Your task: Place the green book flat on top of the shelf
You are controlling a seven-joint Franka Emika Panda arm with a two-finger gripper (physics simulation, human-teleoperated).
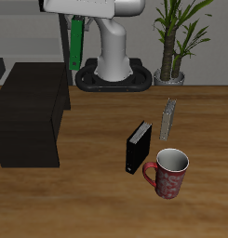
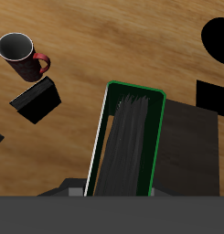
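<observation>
on table: one black book (image 1: 139,147), one grey book, one mug (image 1: 168,173)

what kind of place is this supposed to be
Probably a simulated study or home office: a wooden table holding a black book, a grey book and a red mug, a dark shelf beside them, and a potted plant behind.

Even, soft rendered light; faint shadows on the table (image 1: 97,186); low-resolution, slightly blurry frames.

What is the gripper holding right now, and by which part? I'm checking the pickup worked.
The gripper holds the green book, lifted well above the table and hanging down from the fingers. It is gripped at one end; the exact contact spot is hidden.
</observation>
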